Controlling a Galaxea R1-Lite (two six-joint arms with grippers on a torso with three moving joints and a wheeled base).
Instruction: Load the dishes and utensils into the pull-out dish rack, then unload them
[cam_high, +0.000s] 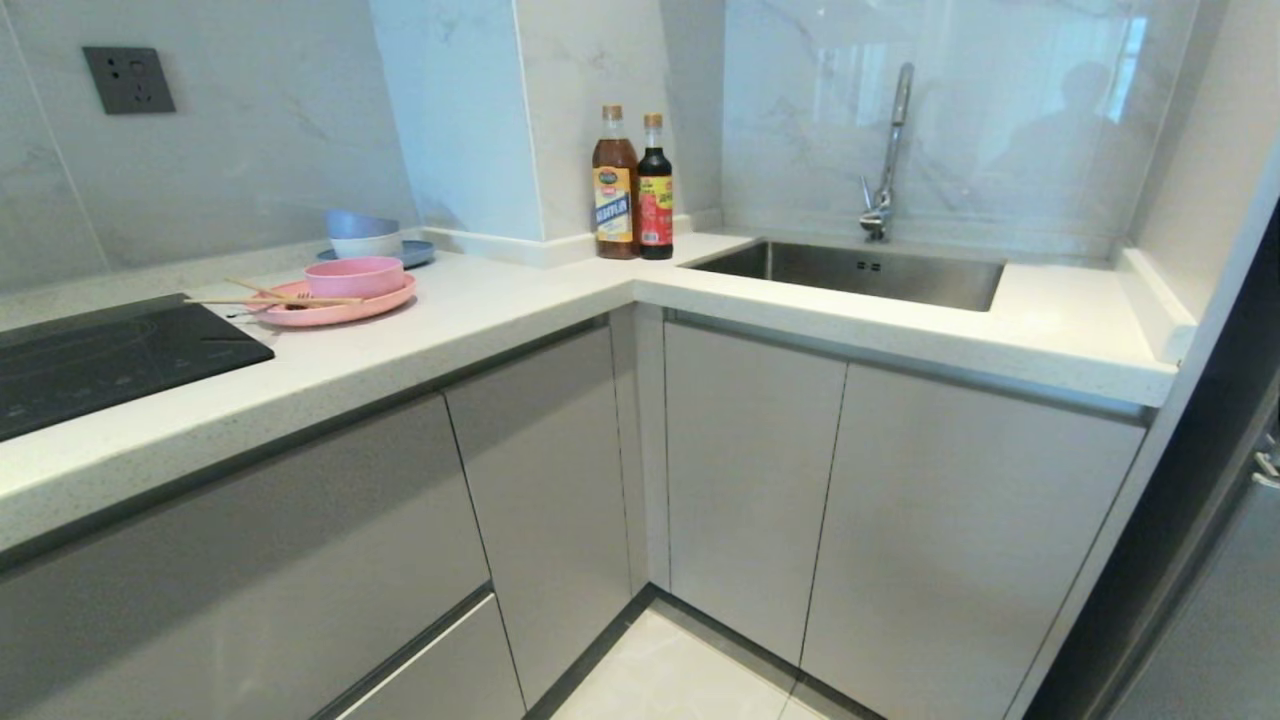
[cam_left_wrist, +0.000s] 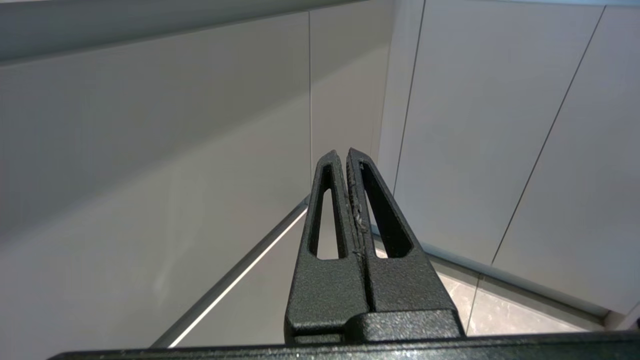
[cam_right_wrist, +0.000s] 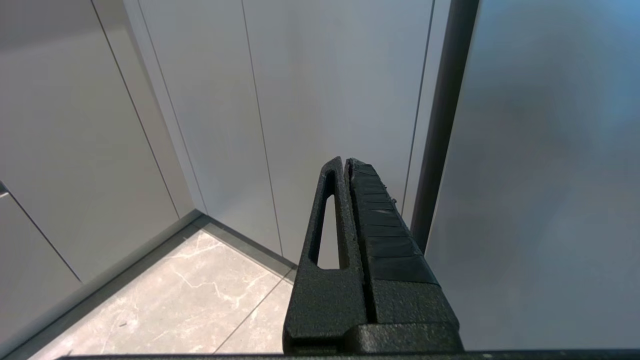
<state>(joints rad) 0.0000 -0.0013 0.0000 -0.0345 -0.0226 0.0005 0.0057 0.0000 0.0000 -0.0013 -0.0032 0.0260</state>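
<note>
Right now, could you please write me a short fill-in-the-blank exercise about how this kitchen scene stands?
1. The pink bowl sits on the pink ____.
2. The chopsticks lie across the plate, beside the black ____ set into the counter.
3. Two sauce bottles stand left of the steel ____.
4. The left gripper and right gripper both have their jaws ____.

Missing words: plate; cooktop; sink; shut

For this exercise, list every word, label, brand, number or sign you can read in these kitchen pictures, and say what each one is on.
No text can be read.
Brown bottle: yellow and blue label, print too blurred to read.
Dark bottle: red label, print too small to read.
Wall socket: no markings visible.
Cabinets, both wrist views: no text.
</note>
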